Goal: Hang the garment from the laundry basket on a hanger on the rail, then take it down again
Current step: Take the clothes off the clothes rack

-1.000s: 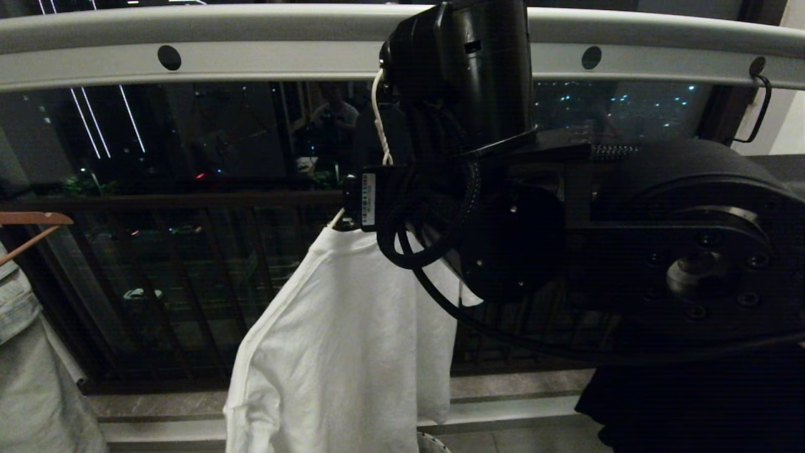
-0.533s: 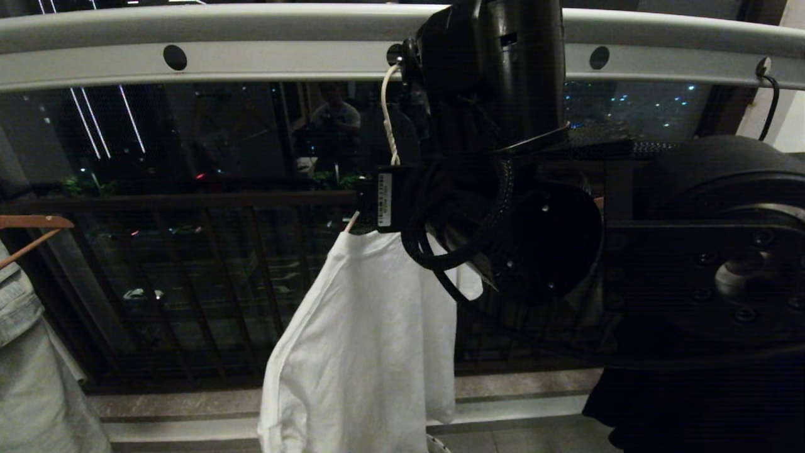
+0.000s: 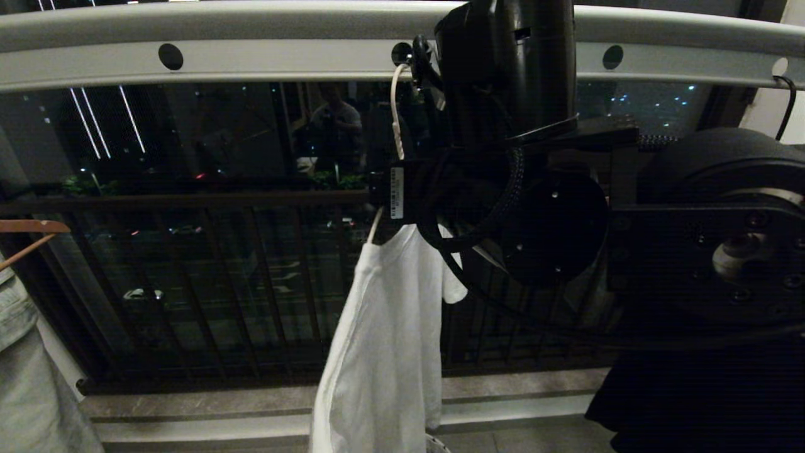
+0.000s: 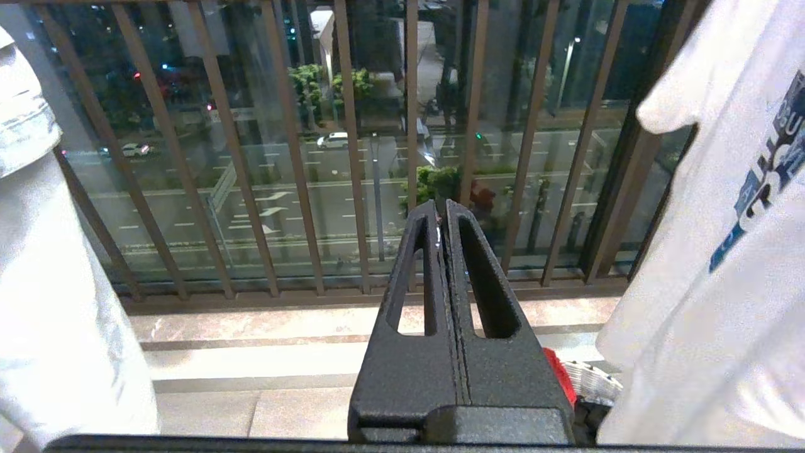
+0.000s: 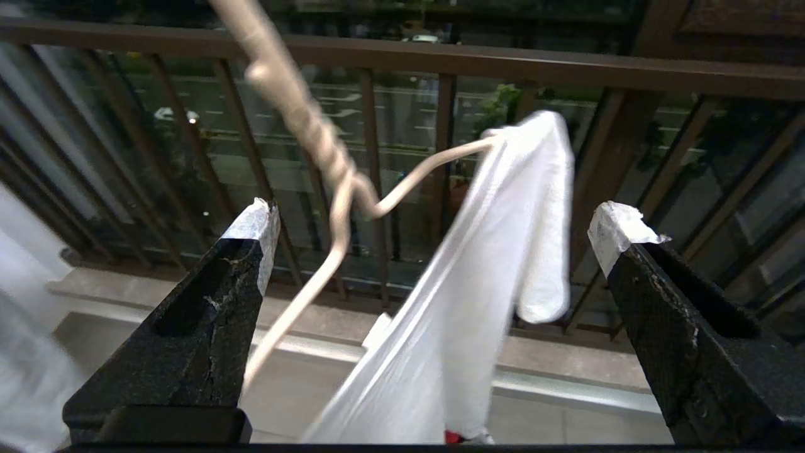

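The white garment [image 3: 383,352] hangs edge-on from the cream wire hanger [image 3: 396,119]. The hanger's hook sits at a hole in the strip of the grey rail [image 3: 251,60]. My right arm [image 3: 629,251] reaches up beside it and hides its own fingers in the head view. In the right wrist view my right gripper [image 5: 434,220] stands wide open, with the hanger's twisted neck [image 5: 314,138] and the garment [image 5: 465,302] ahead of it, untouched. My left gripper [image 4: 443,207] is shut and empty, low beside the garment's printed front [image 4: 710,220]. A sliver of the laundry basket [image 3: 438,445] shows under the hem.
A brown wooden hanger [image 3: 31,228] with a pale grey-green garment [image 3: 25,365] hangs at the left. A black garment [image 3: 692,409] hangs at the lower right. Dark balcony railing bars [image 3: 251,283] and glass stand behind, above a stone ledge [image 3: 188,402].
The hanger and garment have swung to the right and turned from broadside to edge-on. My right arm has drawn back to the right, jaws still open. The left gripper has not moved.
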You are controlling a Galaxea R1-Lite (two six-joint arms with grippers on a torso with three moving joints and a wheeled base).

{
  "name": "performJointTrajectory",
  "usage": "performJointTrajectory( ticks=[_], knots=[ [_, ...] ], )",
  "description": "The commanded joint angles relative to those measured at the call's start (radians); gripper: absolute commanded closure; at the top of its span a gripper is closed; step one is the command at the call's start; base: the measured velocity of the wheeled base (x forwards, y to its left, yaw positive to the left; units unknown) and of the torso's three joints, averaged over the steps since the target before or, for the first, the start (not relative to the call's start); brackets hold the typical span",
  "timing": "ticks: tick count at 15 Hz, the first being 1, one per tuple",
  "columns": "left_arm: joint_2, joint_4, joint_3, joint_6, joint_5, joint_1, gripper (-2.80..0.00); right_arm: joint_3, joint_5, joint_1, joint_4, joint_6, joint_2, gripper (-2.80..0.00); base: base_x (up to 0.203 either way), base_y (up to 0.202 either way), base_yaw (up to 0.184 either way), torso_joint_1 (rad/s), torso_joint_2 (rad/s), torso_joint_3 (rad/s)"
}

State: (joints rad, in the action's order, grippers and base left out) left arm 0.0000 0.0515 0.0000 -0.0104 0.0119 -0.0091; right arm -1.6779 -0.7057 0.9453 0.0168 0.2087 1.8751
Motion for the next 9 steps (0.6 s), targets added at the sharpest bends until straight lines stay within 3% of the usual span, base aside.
performJointTrajectory(
  ticks=[1,4,9],
  knots=[
    [0.001,0.001,0.015,0.000,0.000,0.000,0.00,-0.002,-0.003,-0.014,0.000,-0.009,0.001,-2.80,0.000,0.000,0.000,0.000,0.00,0.000],
    [0.000,0.001,0.015,0.000,0.000,0.000,0.00,-0.008,-0.001,-0.037,-0.004,-0.030,0.022,-2.80,0.000,0.000,0.000,0.000,0.00,0.000],
    [0.001,0.001,0.015,0.000,0.000,0.000,0.00,-0.015,0.050,-0.051,-0.139,-0.123,0.074,-2.80,0.000,0.000,0.000,0.000,0.00,0.000]
  ],
)
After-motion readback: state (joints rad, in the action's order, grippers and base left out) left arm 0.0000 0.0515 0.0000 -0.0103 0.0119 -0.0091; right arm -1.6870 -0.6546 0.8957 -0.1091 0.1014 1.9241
